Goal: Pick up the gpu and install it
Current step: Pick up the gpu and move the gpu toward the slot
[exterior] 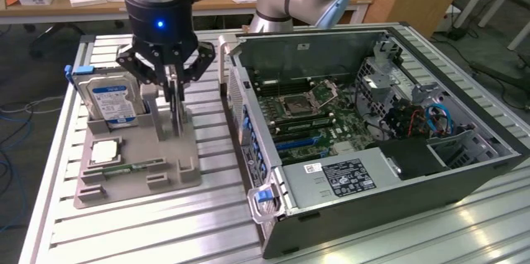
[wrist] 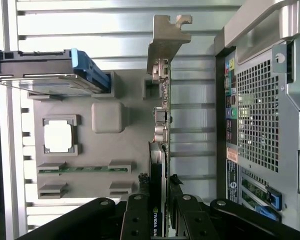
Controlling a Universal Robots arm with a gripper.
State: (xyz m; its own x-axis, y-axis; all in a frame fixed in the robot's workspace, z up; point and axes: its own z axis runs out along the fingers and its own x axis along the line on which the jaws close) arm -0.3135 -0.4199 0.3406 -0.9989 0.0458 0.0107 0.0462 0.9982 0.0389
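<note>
Edgewise, thin dark gpu [wrist: 158,170], silvery bracket [wrist: 165,42]

A parts tray [exterior: 178,177] is set on the table [exterior: 166,230] at the exterior view's left, a computer case [exterior: 373,192] at its right. In the tray, a hard drive [exterior: 112,99] is stood at the back, the gpu [exterior: 176,118] between it and the case, a CPU [exterior: 105,151] and memory stick [exterior: 134,167] in front.

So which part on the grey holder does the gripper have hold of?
The gpu: the thin dark card standing on edge between the fingers of the gripper, not the blue-labelled hard drive or the flat memory stick.
</note>
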